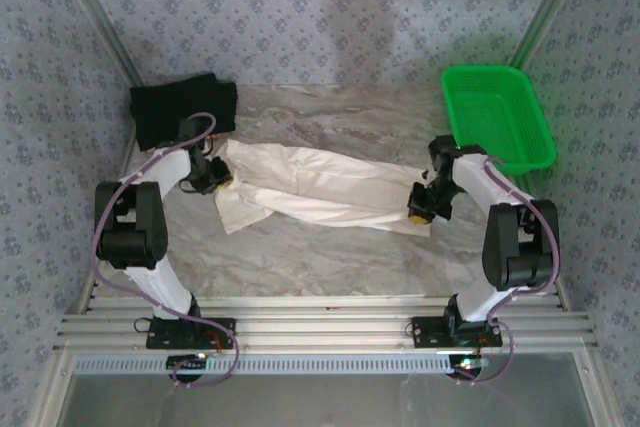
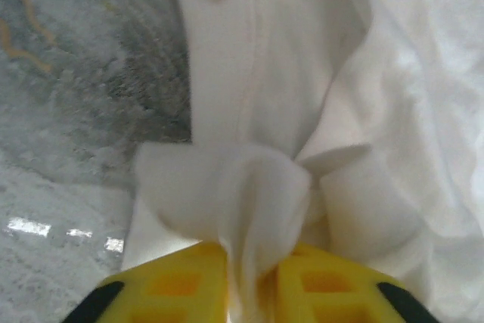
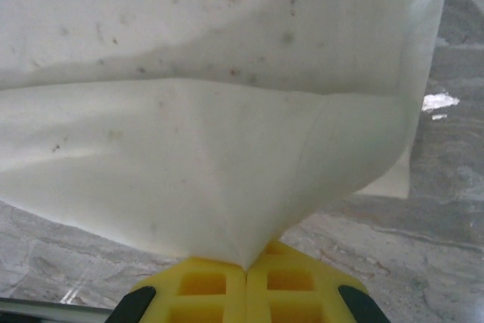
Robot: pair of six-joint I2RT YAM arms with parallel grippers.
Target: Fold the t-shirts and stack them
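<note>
One cream-white t-shirt [image 1: 320,187] lies stretched across the marble-patterned table [image 1: 330,257].
We see the left gripper [image 2: 249,277] opening at one end and right gripper [image 3: 247,266] clamped on the other; the black t-shirt [image 1: 183,112] lies far left, below floral-papered walls [image 1: 300,7].

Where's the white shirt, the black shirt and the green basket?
white shirt [image 1: 320,185], top camera, middle of the stretched cloth
black shirt [image 1: 175,112], top camera, middle of the dark bundle
green basket [image 1: 497,117], top camera, bare mesh floor

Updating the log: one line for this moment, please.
left gripper: opening on white shirt | right gripper: shut on white shirt | black shirt: lying far left
</note>
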